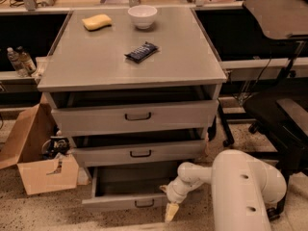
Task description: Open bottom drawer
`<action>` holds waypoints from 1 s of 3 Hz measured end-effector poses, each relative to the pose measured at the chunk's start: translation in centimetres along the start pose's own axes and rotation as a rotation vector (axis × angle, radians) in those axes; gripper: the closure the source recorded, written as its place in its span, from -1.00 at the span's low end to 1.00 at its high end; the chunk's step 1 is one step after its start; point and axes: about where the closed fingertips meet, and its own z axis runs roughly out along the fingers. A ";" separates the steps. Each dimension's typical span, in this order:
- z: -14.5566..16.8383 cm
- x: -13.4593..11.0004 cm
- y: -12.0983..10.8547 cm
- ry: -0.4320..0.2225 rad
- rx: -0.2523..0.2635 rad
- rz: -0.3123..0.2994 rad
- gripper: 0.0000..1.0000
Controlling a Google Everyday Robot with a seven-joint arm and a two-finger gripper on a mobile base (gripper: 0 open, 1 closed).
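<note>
Hanging downward, tool (171,211) beside bottom drawer (113,203)

Arm (245,191) comes in from 5 o'clock: a bulky white link, narrowing as it reaches toward 9 o'clock. Wrist (185,179) is bent. Gripper (171,211) hangs off it at 7 o'clock, tip pointing 6 o'clock.

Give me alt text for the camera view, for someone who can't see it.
A grey three-drawer cabinet stands with its bottom drawer pulled out, and the robot's gripper hangs at the right end of that drawer's front. On top lie a sponge, a bowl and a dark packet; a cardboard box sits on the floor beside it.
</note>
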 end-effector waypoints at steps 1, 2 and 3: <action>-0.2 -1.0 3.6 -0.061 -0.040 -0.079 -0.15; -0.2 -1.1 6.1 -0.107 -0.060 -0.111 0.44; -0.2 -1.0 7.4 -0.130 -0.061 -0.119 0.91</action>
